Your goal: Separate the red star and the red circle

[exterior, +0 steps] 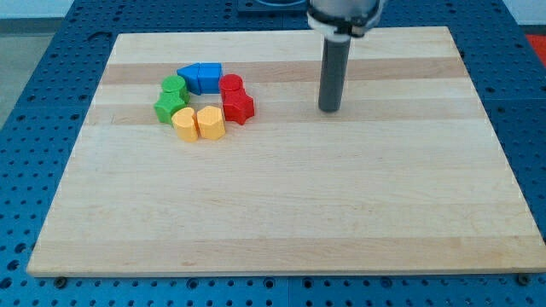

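Red star-shaped block (239, 107) & red circle block (231, 83) sit touching, circle just above star toward the view's top, both on the right side of a ring of blocks in the board's upper-left part. No jaws on me, only a straight dark rod; my tip (329, 110) is down at the table top, holding nothing, touching no block. It stands well to the view's right of both reds, approx level w/ the star, bare wood between us.

Rest of ring, going round: two blue blocks (200, 78) side by side at the top, left one wedge-like, right one blocky, right one touching the red circle. Green round-ish block (175, 87) on the left, green star-like block (171, 106) right below it. Two yellow blocks (199, 123) at the bottom, close together, right one just beside the red star. Small gap of wood in the ring's middle.

Nothing lies between tip & reds.

Surface: pale wooden board (281, 213) w/ lengthwise grain strips, lying on a blue perforated bench (34, 51) w/ a regular hole grid.
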